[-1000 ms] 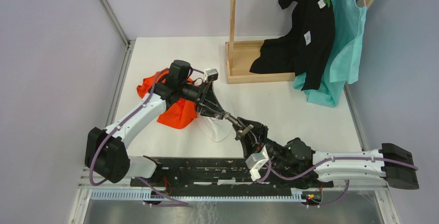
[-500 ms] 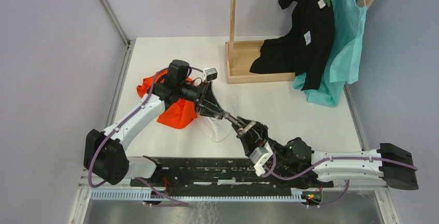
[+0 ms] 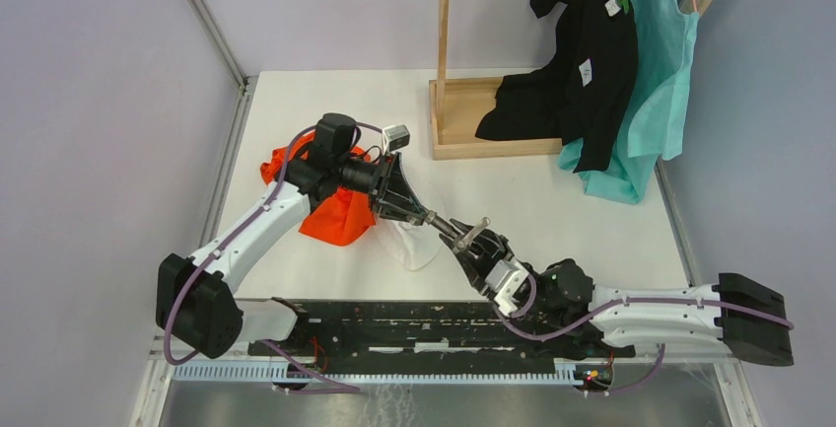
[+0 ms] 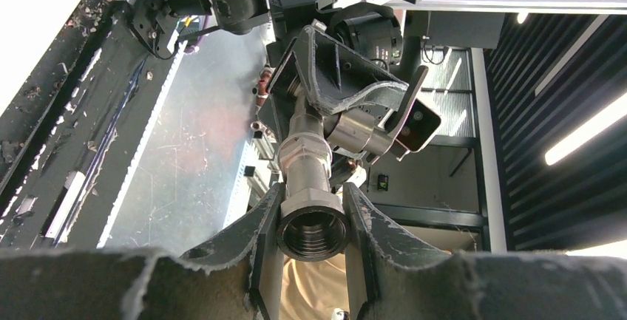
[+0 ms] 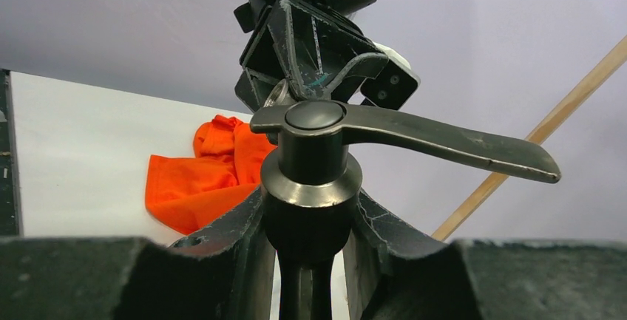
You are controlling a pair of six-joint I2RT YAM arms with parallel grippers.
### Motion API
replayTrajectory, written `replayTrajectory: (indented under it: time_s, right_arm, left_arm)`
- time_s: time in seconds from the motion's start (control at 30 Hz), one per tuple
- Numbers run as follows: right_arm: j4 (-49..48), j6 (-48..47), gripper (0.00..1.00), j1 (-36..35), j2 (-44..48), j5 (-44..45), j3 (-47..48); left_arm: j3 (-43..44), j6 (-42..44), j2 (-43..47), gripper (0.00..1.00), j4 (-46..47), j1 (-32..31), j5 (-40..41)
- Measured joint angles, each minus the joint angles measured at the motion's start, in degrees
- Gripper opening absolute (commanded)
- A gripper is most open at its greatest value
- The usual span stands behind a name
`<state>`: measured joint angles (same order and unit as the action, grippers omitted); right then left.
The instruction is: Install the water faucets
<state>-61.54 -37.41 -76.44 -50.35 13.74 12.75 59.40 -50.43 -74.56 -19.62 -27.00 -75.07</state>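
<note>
A water faucet, dull grey metal with a threaded socket point(image 4: 313, 233) and long lever handle point(image 5: 414, 137), is hanging mid-frame; left jaws and right jaws are clamping opposite ends.

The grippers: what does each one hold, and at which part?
Both hold one metal water faucet between them. The left gripper clamps its open threaded end; the right gripper clamps the valve body just below the lever handle.
</note>
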Motion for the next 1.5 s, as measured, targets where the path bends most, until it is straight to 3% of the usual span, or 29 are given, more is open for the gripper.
replayTrajectory:
  time_s: [0.27,0.6,0.7,0.93,1.03,1.23,1.5]
  right_arm:
    - [2.0,7.8,0.01,2.8,1.4,-2.4,0.1]
    - [-4.1,17.5,0.01,6.9,-1.8,-5.6,-0.1]
    - [-6.3,21.7,0.01,8.8,-2.9,-6.9,-0.6]
    - [-10.1,31.3,0.00,12.6,-4.7,-8.5,-0.9]
    - [-11.3,35.1,0.01,14.0,-5.2,-9.6,-0.9]
    - [-9.6,41.6,0.00,16.3,-4.0,-12.1,-0.4]
    - [1.1,51.9,0.00,20.9,-0.1,-18.2,3.1]
  left_arm:
    - [0.0,0.5,0.3,0.03,0.2,0.0,0.2]
    - [-1.3,-0.2,1.3,0.03,4.8,0.6,0.8]
    - [-4.5,-4.2,3.0,0.03,11.8,0.6,1.8]
    - [-14.8,-22.6,5.5,0.03,39.7,0.7,4.5]
    - [-16.8,-27.3,5.5,0.03,47.5,0.7,5.3]
    - [-18.6,-31.2,5.7,0.03,54.5,0.5,6.5]
    - [-19.5,-31.4,6.3,0.03,57.6,0.5,7.9]
